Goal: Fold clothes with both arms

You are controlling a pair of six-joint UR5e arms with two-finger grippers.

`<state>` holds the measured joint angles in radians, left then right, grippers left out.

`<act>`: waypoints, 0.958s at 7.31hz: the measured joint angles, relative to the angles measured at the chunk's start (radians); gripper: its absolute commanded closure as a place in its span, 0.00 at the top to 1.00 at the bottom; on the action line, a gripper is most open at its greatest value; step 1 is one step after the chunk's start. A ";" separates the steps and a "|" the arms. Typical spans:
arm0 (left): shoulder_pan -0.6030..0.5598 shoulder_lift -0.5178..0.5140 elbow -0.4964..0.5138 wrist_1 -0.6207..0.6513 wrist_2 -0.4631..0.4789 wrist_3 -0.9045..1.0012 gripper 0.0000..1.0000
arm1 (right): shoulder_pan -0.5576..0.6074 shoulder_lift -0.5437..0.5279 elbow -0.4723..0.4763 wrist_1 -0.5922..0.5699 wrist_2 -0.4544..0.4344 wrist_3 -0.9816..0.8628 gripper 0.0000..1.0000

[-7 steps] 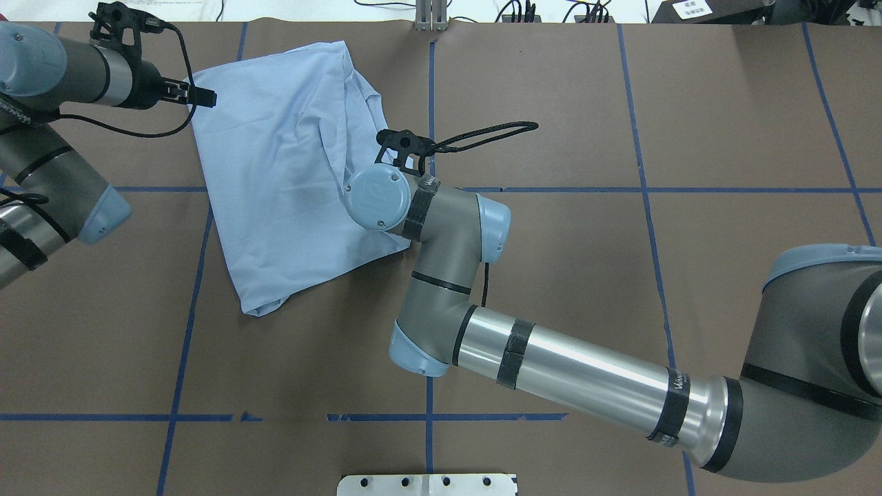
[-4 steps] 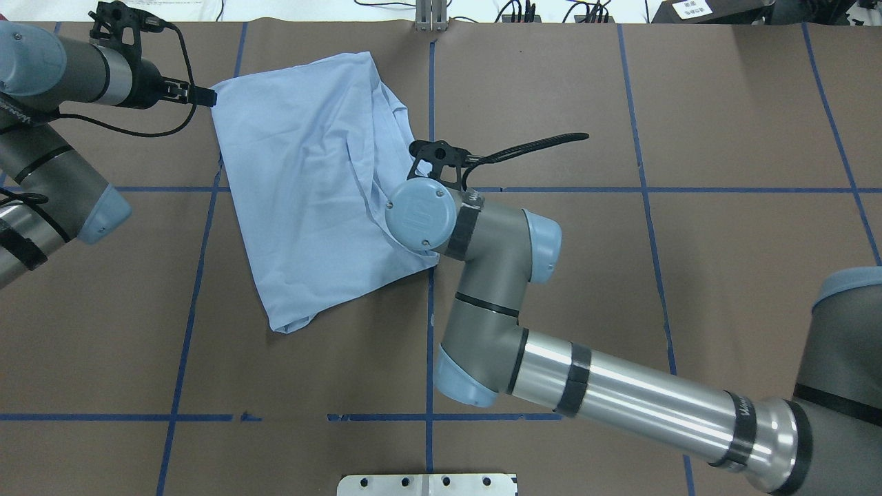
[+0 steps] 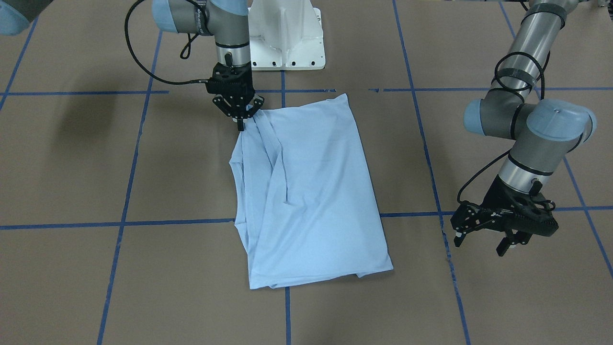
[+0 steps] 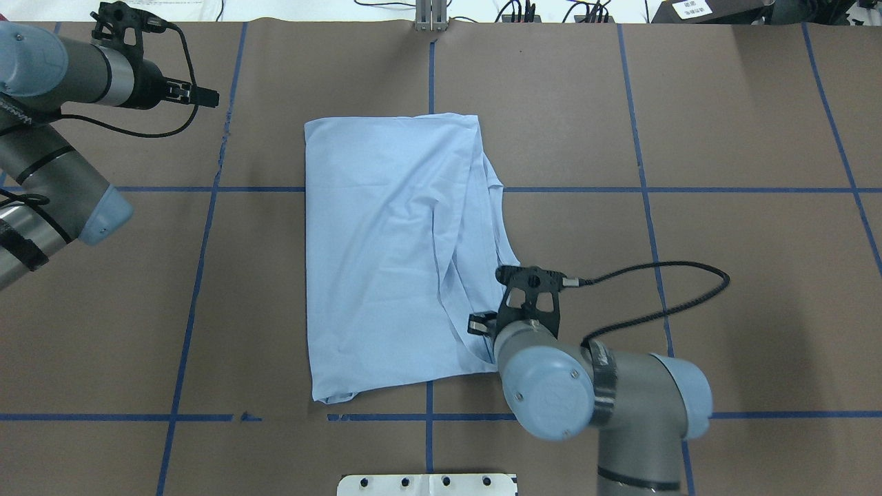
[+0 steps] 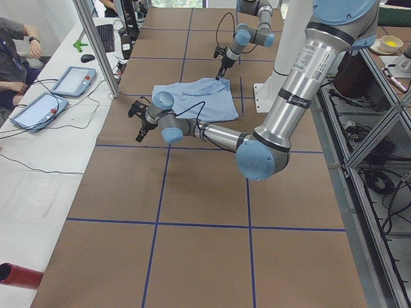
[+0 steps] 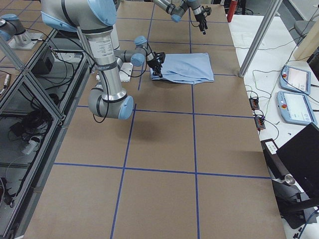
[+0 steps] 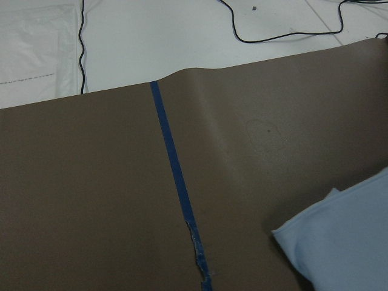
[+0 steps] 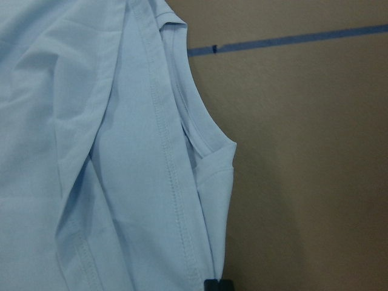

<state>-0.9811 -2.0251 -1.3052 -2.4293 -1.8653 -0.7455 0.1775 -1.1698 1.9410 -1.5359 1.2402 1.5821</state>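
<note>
Front-facing view: the light blue folded short-sleeved T-shirt [image 3: 311, 191] lies flat mid-table, long axis running toward and away from the robot; the black two-finger right gripper [image 3: 242, 124] pinches its robot-side corner.

Overhead view: the black left gripper [image 4: 203, 98] hangs well apart, fingers spread, empty; the right arm is nearer.
</note>
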 measured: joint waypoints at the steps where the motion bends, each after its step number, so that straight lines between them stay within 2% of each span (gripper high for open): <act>1: 0.002 0.000 0.000 0.000 0.000 0.000 1.00 | -0.053 -0.055 0.047 -0.002 -0.044 0.041 0.99; 3: 0.005 0.000 -0.001 -0.001 0.000 0.001 1.00 | -0.099 -0.080 0.069 -0.003 -0.077 0.063 1.00; 5: 0.009 0.000 -0.001 -0.001 0.000 -0.003 1.00 | -0.104 -0.041 0.049 -0.003 -0.078 -0.005 0.82; 7: 0.015 0.000 -0.001 -0.001 0.000 -0.011 1.00 | -0.121 -0.019 0.031 -0.002 -0.076 -0.134 0.69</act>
<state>-0.9659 -2.0249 -1.3061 -2.4298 -1.8653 -0.7566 0.0569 -1.1883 1.9722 -1.5383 1.1645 1.4479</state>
